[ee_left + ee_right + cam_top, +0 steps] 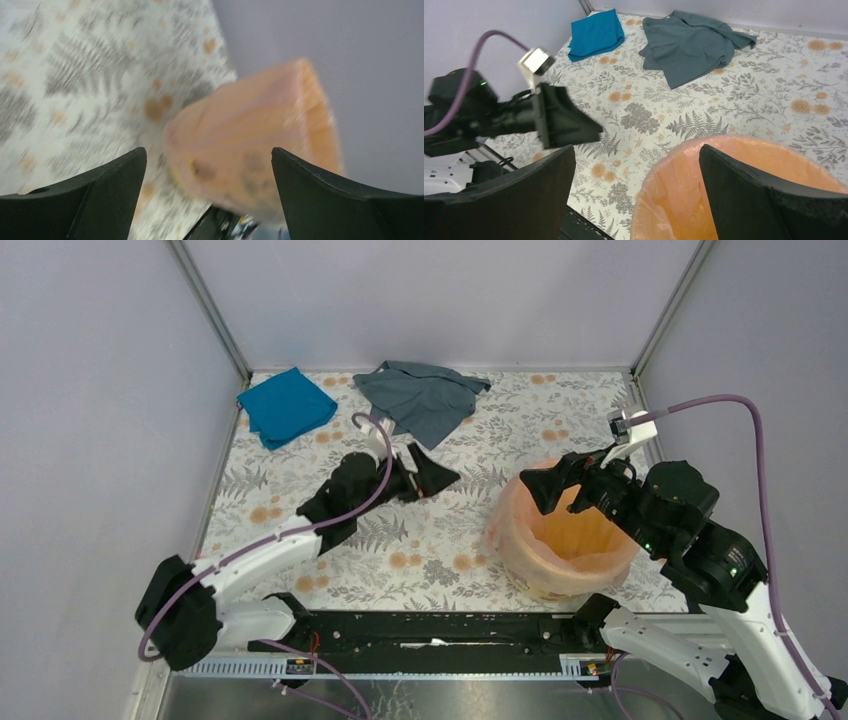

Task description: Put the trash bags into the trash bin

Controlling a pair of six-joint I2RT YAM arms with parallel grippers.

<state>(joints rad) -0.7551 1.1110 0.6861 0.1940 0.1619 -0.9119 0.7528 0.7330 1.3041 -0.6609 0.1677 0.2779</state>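
Arms extended; right claw [566, 490] gapes empty over trash bin [580, 536]; left claw [432, 476] gapes empty above table [450, 540].

The right gripper [565, 495] is masking the far rim of the trash bin [545, 565]. In the right wrist view its fingers [769, 200] are covering part of the rim and the bottom edge is cutting the bin off; the trash bag [664, 185] is running down out of sight. The left wrist view is smearing: the bin's printed marks are blurring into dark patches.

Left pincer [207, 150] and right pincer [637, 148] gape (apparently empty).
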